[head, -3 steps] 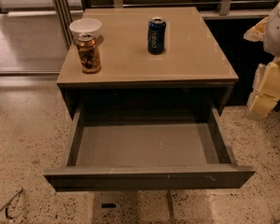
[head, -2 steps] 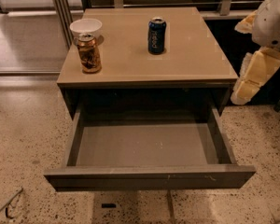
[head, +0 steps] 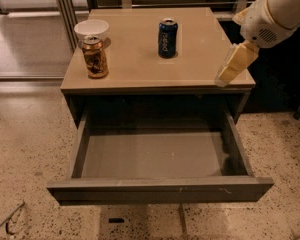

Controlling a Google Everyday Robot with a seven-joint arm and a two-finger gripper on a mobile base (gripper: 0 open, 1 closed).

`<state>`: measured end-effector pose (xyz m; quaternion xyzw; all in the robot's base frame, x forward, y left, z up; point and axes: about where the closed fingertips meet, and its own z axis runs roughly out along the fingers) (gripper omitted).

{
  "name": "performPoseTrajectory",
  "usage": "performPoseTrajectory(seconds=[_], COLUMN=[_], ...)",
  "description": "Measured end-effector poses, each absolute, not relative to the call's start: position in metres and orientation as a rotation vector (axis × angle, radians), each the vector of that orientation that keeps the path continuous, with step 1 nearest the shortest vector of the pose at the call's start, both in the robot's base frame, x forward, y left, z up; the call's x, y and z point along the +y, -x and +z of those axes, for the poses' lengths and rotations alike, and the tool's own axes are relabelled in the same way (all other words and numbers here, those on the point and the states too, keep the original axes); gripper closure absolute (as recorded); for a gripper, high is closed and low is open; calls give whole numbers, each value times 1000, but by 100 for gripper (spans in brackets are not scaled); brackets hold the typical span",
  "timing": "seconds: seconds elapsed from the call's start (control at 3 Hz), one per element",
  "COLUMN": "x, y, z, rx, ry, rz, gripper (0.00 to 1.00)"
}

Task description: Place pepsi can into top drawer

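On desk (head: 205, 39) at 12 o'clock, pepsi can (head: 167, 38) upright, ungrasped — tool (head: 233, 64) at 2 o'clock, grip open; top drawer (head: 155, 156) open, empty; pick and place both left.

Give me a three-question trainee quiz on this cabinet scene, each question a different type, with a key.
1. True or false: the pepsi can already lies in the top drawer.
2. The tool hangs: A) over the cabinet top at its right edge; B) inside the drawer; C) at floor level.
3. Fill in: behind the brown patterned can stands a white ____.
Key: 1 false, it stands upright on the cabinet top; 2 A; 3 bowl.
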<state>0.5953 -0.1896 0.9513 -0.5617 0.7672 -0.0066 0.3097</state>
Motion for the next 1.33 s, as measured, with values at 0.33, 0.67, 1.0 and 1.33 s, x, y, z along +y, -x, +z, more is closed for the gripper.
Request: performPoseTrajectory(seconds=[0.33,0.67,1.0,1.33], x=[-176,-164,-164,-163], y=[-647,-704,-704,-714], z=[937,923,923,918], rx=[1976,1931,1931,1912], ry=[1350,1155,1154,1100], rz=[7,51,51,54], gripper=[0,0,0,0])
